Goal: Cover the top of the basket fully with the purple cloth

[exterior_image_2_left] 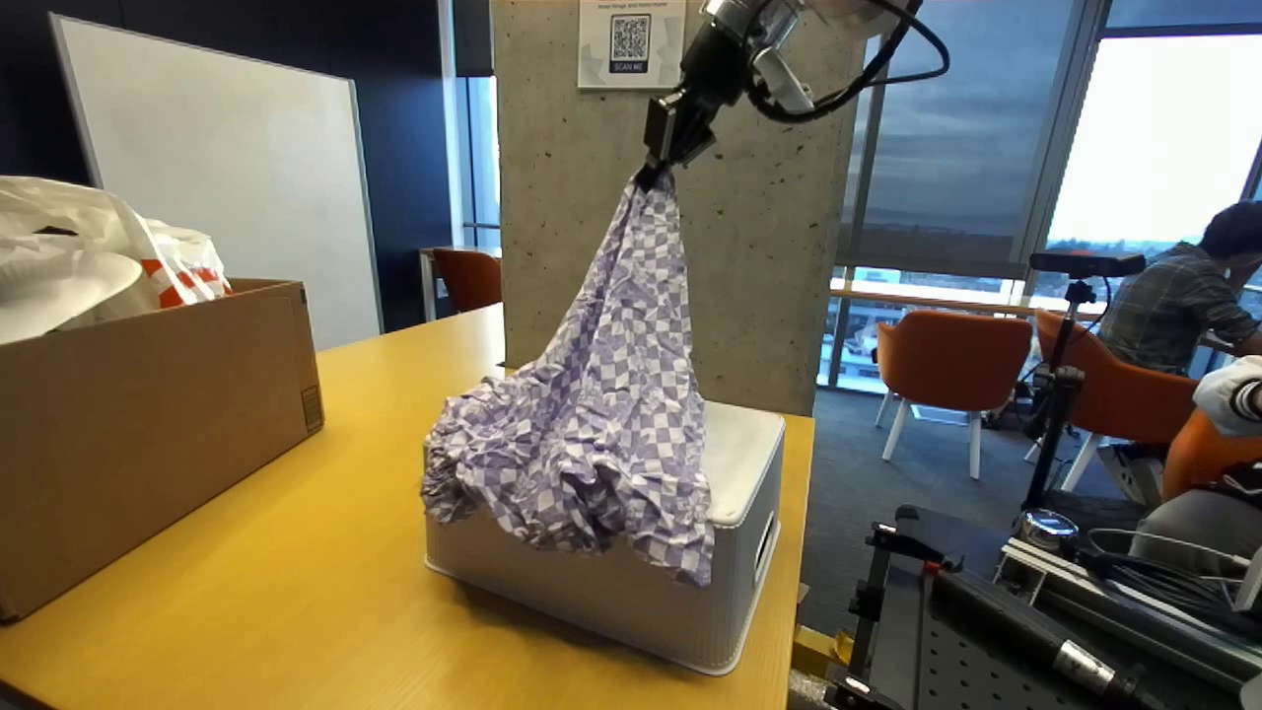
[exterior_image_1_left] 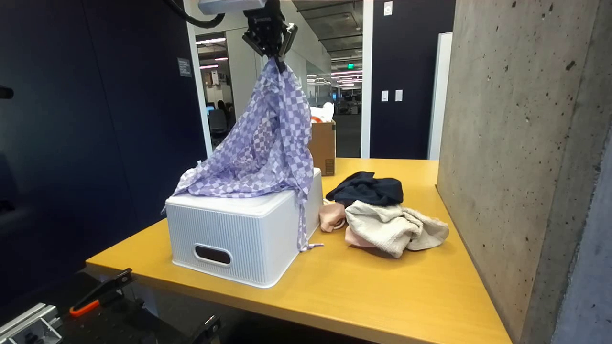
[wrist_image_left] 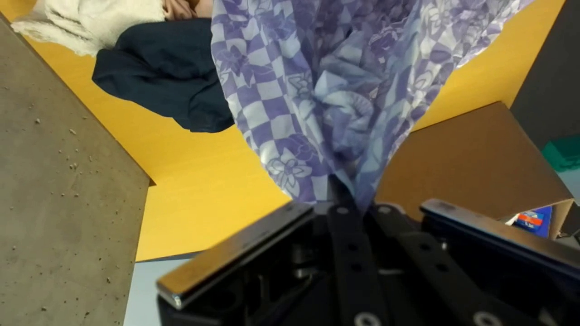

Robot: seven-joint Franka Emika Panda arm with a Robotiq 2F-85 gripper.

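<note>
Currently my gripper point(exterior_image_1_left: 278, 61) is high above the basket point(exterior_image_1_left: 215, 229), its fingertips pinching a gathered peak of the purple cloth point(exterior_image_1_left: 287, 143); in the wrist view the fabric runs right up between them. From there it hangs as a tall drape that widens downward, checked in purple and white, with flowers printed among the squares. Its lower folds rest on the basket's white top. In an exterior view they bunch and spill over 1 long side wall, while on the opposite side a thin tail point(exterior_image_1_left: 302, 224) trails down to the worktop point(exterior_image_1_left: 358, 291). A strip of the top, at the end above the handle slot point(exterior_image_1_left: 213, 254), is bare, so I have it only partly covered. Just beside the basket, toward the concrete pillar point(exterior_image_1_left: 516, 143), lie a navy cloth point(exterior_image_1_left: 368, 188), a cream cloth point(exterior_image_1_left: 382, 224) and some pinkish fabric point(exterior_image_1_left: 331, 216), the cream heaped partly over the pink. A cardboard box point(exterior_image_2_left: 177, 414) with a white plastic bag point(exterior_image_2_left: 99, 217) poking out sits on the worktop too, apart from the basket. Beyond, in an exterior view, I see orange chairs point(exterior_image_2_left: 951, 360) and a person in a plaid shirt point(exterior_image_2_left: 1154, 306).
</note>
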